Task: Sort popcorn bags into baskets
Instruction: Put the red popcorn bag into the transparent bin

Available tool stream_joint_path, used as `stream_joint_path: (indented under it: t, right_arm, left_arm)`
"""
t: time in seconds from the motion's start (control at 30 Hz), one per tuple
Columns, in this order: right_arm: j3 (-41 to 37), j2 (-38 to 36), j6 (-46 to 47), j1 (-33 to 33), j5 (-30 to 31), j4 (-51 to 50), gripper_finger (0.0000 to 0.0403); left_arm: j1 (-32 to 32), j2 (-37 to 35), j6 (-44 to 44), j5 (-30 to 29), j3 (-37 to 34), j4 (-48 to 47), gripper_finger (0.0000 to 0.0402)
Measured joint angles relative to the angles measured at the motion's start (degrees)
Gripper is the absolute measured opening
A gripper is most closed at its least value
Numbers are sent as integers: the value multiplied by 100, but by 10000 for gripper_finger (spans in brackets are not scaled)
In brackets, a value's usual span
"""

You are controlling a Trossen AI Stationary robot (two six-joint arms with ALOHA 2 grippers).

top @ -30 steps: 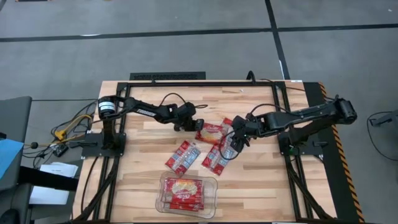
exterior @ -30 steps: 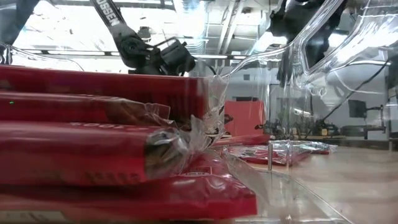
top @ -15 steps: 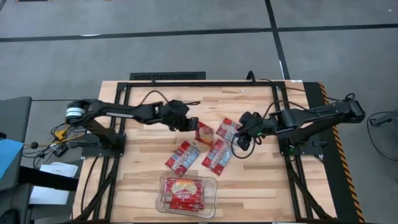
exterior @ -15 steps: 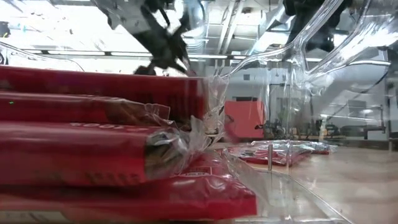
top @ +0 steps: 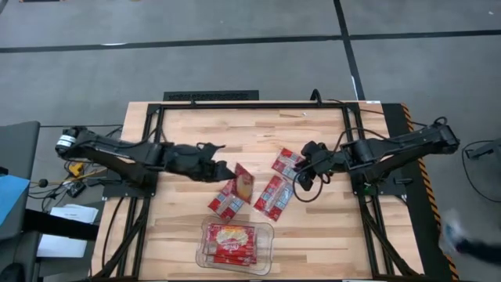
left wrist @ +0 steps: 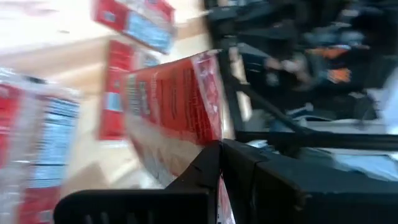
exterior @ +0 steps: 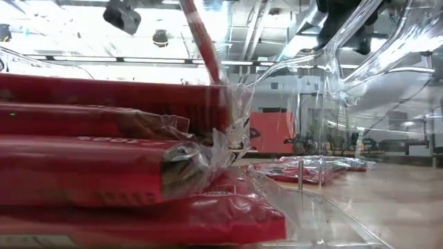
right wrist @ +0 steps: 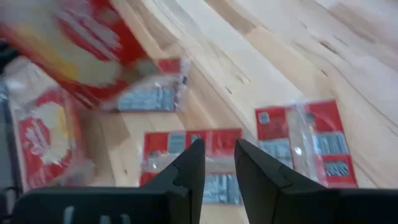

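Note:
My left gripper [top: 225, 171] is over the table's middle, shut on a red popcorn bag [top: 243, 182], which shows high up in the low view [exterior: 202, 38]. Three more red bags lie flat on the table: one to the right [top: 286, 163], one nearer [top: 272, 196] and one under the held bag [top: 228, 200]. The clear basket [top: 270, 235] stands at the near edge with several bags [top: 232, 241] stacked inside. My right gripper [top: 300, 174] hovers by the right-hand bag, fingers a little apart [right wrist: 219, 158], holding nothing. My left gripper pinches the red bag between its two fingers at one end [left wrist: 208, 134]. The fingers come roughly level from the table's left. The bag stands out past them on edge, tilted, and is lifted clear of the table.
Black frame rails run along the table's far, left and right sides [top: 235, 104]. Bare wood lies on either side of the basket and behind the loose bags. In the low view the basket's clear wall [exterior: 325, 104] and its stacked bags fill the foreground.
My left gripper has taken the bag from the table's middle, tipped it up on edge and carried it up and toward the near-left, over another bag. My right gripper rose a little, hardly moving sideways.

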Motion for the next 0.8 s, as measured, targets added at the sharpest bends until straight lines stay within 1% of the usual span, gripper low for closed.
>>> stream_joint_path:
  t: [0.13, 0.23, 0.53, 0.7, 0.8]
  right_arm:
    - [5, 53, 95, 3, 4, 121, 112]
    - [-11, 70, 128, 29, -7, 128, 112]
    - [-2, 94, 283, 150, 32, 163, 113]
    - [-2, 94, 335, 161, 32, 163, 113]
    - [-2, 94, 340, 161, 31, 161, 113]
  left_arm:
    - [-457, -23, -149, -269, -3, 271, 0]
    - [-786, 19, -312, -462, 0, 669, 0]
    - [-1665, 19, -396, -1218, 0, 1664, 0]
    - [-2179, 22, -486, -1967, 0, 1789, 0]
    - [-2431, 158, -599, -2311, 7, 1871, 0]
